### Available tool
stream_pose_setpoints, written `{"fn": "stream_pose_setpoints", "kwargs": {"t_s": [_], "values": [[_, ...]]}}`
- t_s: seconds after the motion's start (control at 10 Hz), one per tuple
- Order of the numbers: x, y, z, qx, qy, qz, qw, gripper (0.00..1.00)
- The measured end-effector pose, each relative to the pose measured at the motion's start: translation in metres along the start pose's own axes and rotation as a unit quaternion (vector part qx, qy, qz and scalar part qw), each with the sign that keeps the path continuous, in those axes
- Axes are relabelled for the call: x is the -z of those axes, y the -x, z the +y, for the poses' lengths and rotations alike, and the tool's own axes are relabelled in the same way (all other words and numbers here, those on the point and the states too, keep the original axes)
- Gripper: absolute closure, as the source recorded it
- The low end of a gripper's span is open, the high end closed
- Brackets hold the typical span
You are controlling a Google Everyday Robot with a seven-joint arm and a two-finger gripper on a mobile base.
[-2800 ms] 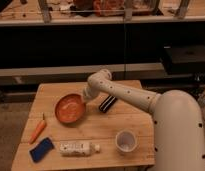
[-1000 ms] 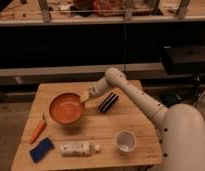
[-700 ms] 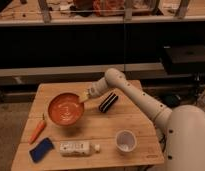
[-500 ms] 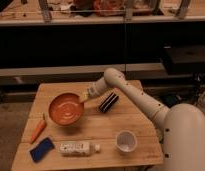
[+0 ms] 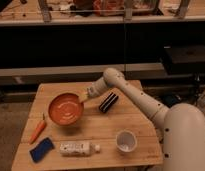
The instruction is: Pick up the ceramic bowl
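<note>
The ceramic bowl [image 5: 64, 109] is wide, shallow and orange-red with a darker rim. It hangs tilted just above the left half of the wooden table [image 5: 141, 117], with a shadow under it. My gripper [image 5: 84, 96] is at the bowl's right rim and is shut on that rim. The white arm reaches in from the lower right.
A black ridged object [image 5: 108, 102] lies right of the gripper. A white cup [image 5: 126, 141] stands at the front right. A white bottle [image 5: 76, 148], a blue sponge [image 5: 42, 149] and a carrot [image 5: 38, 130] lie along the front left. Dark shelving stands behind the table.
Since the earliest frame the arm has risen and the bowl has come up off the table and tilted. Over the last second it has barely moved.
</note>
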Motion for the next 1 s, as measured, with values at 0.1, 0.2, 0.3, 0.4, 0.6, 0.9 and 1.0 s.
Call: {"fn": "stream_pose_setpoints", "kwargs": {"t_s": [0.1, 0.2, 0.3, 0.4, 0.6, 0.9, 1.0], "values": [[-0.0002, 0.0001, 0.0013, -0.002, 0.0, 0.0, 1.0, 1.0], [-0.0001, 0.0006, 0.0012, -0.002, -0.001, 0.0, 1.0, 1.0], [0.0009, -0.0003, 0.0001, 0.0, -0.001, 0.0, 1.0, 1.0], [0.0011, -0.0008, 0.0003, 0.0, 0.001, 0.001, 1.0, 1.0], [-0.0005, -0.0013, 0.0002, 0.0, 0.001, 0.0, 1.0, 1.0], [-0.0011, -0.0016, 0.0004, -0.001, 0.002, 0.0, 1.0, 1.0], [-0.0013, -0.0015, 0.0007, -0.002, 0.003, -0.001, 1.0, 1.0]]}}
